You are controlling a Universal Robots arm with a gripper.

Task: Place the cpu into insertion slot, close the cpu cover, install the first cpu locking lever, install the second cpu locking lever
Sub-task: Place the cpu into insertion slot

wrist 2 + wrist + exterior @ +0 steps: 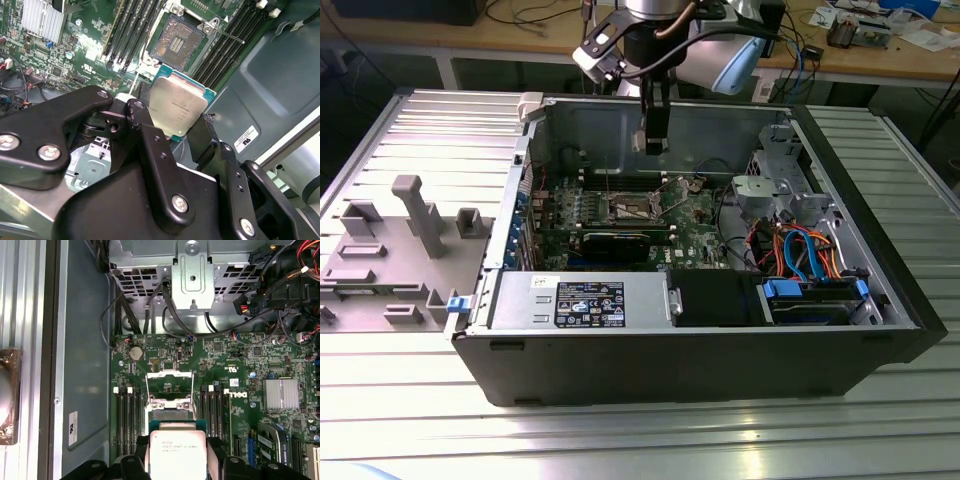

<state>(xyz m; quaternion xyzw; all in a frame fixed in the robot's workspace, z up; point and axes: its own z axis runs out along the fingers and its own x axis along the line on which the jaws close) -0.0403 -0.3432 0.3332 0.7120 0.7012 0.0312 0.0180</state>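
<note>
While the gripper (172, 120) clamps the cpu (177, 102) by two opposite edges above the bare insertion slot (177, 42), the chip should, I judge, stay level and square to the socket, clear of the raised cpu cover (169, 374). In the exterior view the slot sits at seven o'clock of the gripper, inside an open computer case (670, 350) on a ribbed metal table (420, 120), with a cluttered wooden table (880, 60) at twelve o'clock.

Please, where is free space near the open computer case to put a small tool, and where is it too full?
Free: the ribbed metal table in front of the black computer case, and its strip on the exterior view's right. Inside, crowded: coloured cables, and the gripper holds the silver square cpu over the green motherboard.
</note>
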